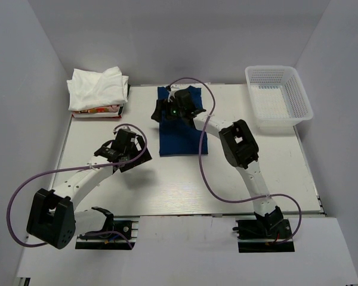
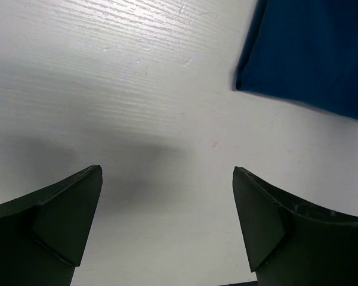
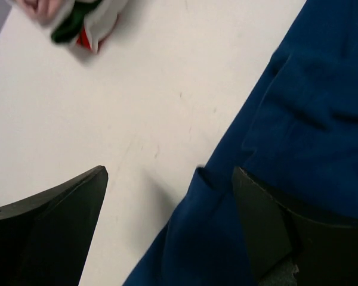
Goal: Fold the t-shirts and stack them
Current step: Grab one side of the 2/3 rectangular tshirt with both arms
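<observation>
Right arm lines up on the navy tee's edge, both grippers released.

From above, the navy tee [image 1: 180,134] lies as a narrow strip at 12 o'clock on the table [image 1: 256,173], with the right gripper [image 1: 162,111] over its far-left edge and the left gripper [image 1: 137,156] near its near-left corner; the white tees [image 1: 98,89] sit stacked at 10 o'clock. The left wrist view shows its jaws spread over bare table, the blue corner at 1 o'clock. The right wrist view shows wide jaws straddling the hem, gripping nothing. A clean fold probably needs every layer pinched and both ends lifted together.
</observation>
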`<move>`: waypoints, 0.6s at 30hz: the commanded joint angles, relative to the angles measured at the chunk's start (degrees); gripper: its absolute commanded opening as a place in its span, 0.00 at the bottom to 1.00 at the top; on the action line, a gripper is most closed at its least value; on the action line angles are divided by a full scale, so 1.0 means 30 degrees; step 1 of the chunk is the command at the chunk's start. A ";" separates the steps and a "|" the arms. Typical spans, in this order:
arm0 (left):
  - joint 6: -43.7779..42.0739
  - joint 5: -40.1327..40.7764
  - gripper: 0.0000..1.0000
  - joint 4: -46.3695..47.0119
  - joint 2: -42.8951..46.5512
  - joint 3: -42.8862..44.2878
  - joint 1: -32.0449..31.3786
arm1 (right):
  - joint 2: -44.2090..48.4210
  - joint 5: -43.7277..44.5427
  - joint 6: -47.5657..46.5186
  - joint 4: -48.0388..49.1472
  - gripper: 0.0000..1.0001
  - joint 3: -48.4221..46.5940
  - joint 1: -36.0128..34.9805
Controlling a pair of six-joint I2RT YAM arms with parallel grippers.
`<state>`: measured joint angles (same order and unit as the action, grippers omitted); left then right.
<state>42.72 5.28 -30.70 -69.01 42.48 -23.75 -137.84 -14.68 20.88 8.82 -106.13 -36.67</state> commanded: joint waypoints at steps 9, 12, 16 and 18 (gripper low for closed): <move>-0.1173 -0.2076 1.00 0.2699 -0.1250 0.0254 -0.0082 | 0.7084 0.2600 -0.0547 0.2768 0.90 0.7123 0.0414; -0.1584 -0.2927 1.00 0.4136 -0.3089 0.1013 -0.0258 | 1.0198 0.4182 0.0360 0.2338 0.90 1.1540 0.0764; -0.1847 -0.4043 1.00 0.6066 -0.5292 0.1746 -0.0258 | 1.4829 0.6618 0.1328 0.0463 0.90 1.6058 0.1351; -0.2023 -0.4482 0.97 0.6307 -0.6142 0.2068 -0.0258 | 1.5940 0.7352 0.1883 -0.0768 0.90 1.7872 0.1702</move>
<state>38.20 -4.32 -16.84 -86.06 45.95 -24.25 -93.45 0.69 23.57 10.79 -58.54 -33.08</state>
